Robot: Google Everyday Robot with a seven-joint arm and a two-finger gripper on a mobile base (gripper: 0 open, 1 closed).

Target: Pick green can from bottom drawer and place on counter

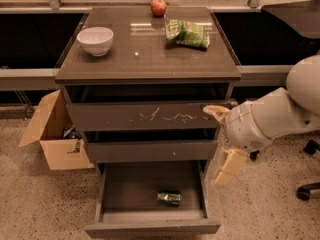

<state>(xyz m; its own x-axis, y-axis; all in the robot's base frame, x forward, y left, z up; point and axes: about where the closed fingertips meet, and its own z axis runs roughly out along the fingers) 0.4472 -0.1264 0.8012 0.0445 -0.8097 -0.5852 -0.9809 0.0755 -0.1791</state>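
Observation:
The green can (169,198) lies on its side inside the open bottom drawer (150,228), near the front, right of the middle. The counter (145,54) is the glossy top of the cabinet. My gripper (223,139) hangs just off the cabinet's right side, level with the middle drawer, above and to the right of the can. Its two cream fingers are spread wide apart, one pointing at the scratched drawer front, one pointing down. It holds nothing.
On the counter stand a white bowl (95,40) at the left, a red apple (158,6) at the back and a crinkled green snack bag (187,33). An open cardboard box (55,134) sits on the floor to the left. An office chair base (307,189) is at the right.

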